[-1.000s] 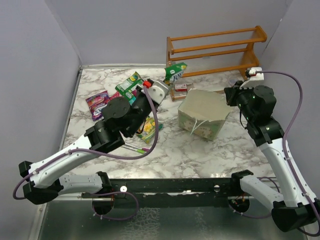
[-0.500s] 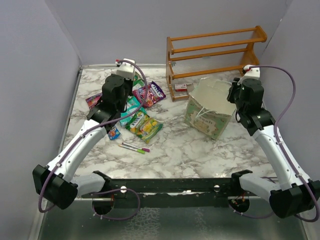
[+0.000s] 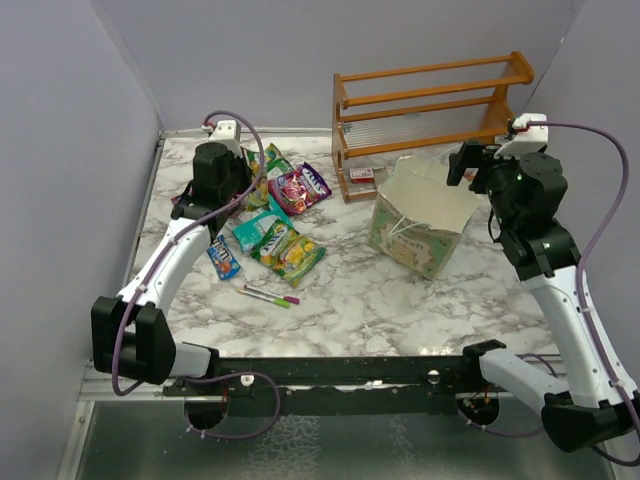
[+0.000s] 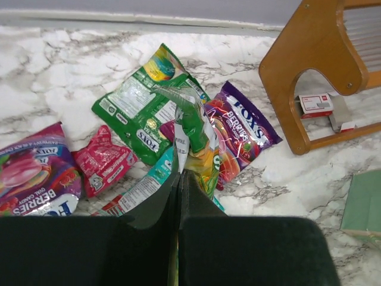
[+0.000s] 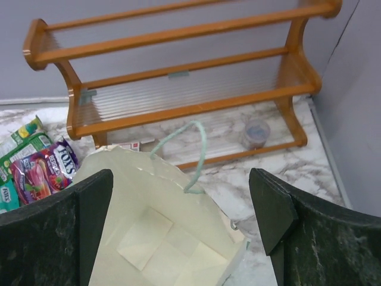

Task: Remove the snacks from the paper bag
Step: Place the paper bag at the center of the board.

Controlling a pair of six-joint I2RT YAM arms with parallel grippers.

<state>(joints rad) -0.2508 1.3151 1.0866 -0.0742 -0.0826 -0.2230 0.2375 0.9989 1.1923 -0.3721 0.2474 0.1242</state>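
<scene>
glossy snacks (image 4: 238,128), matt paper bag (image 3: 415,245), wooden rack (image 4: 309,59)

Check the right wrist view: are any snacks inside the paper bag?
No: that view looks down into the open paper bag, and its cream floor is bare, with no packet on it.

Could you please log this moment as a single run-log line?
left hand: shut on green packet, over loose snacks | right hand: open, above paper bag | bag interior: no snacks seen

Wooden rack (image 3: 435,105), marker pens (image 3: 270,296), red-white box (image 3: 362,174), marble table (image 3: 400,300)
</scene>
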